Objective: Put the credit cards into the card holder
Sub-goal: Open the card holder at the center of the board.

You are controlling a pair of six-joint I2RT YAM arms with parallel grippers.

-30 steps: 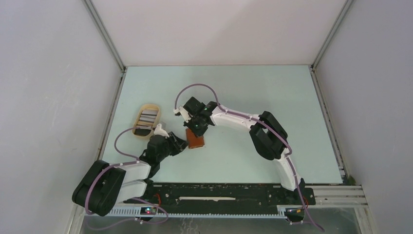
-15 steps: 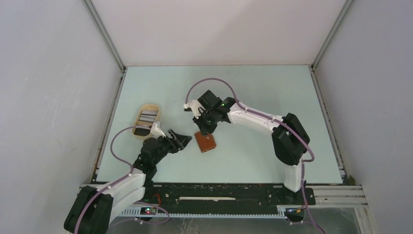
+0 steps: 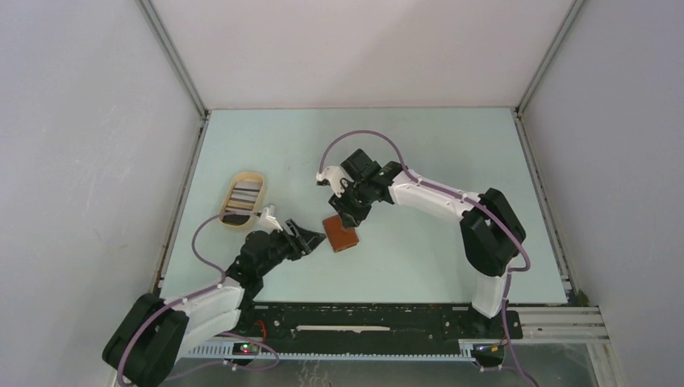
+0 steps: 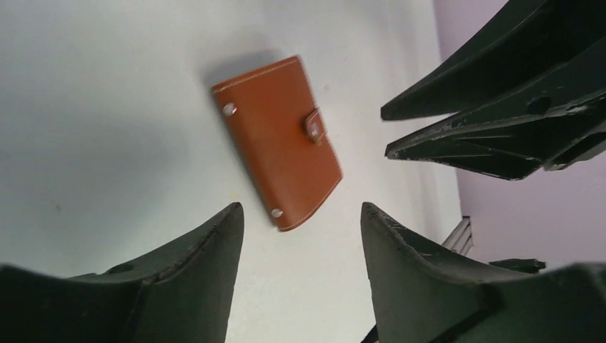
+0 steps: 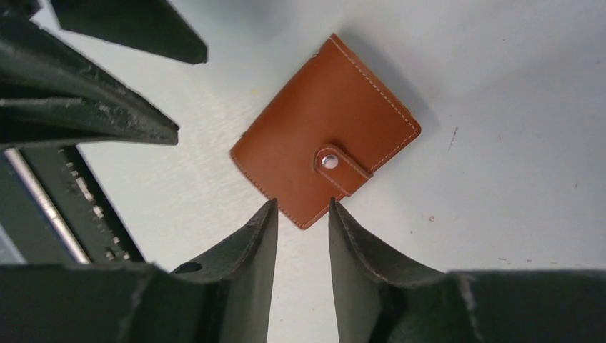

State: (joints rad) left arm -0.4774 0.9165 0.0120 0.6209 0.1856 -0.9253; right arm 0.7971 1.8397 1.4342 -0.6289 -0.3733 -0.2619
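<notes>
The card holder (image 3: 340,234) is a closed reddish-brown wallet with its clasp snapped, lying flat on the table (image 4: 282,139) (image 5: 325,161). My right gripper (image 3: 347,213) (image 5: 302,205) hangs just above its far edge, open by a narrow gap with nothing between the fingers. To the wallet's left, my left gripper (image 3: 313,237) (image 4: 300,214) is open wide and empty, pointing at the near corner. The credit cards (image 3: 244,192), whitish and dark, lie in the oval tan tray (image 3: 246,174) at the left.
Pale green table (image 3: 452,145) inside white walls. The tan tray sits close to the left wall, behind my left arm. The two grippers are close together over the wallet; the right gripper's fingers (image 4: 486,107) show in the left wrist view.
The right gripper carried the wallet a little to the right, then opened off it. The left gripper opened wider and reached forward towards the wallet.
</notes>
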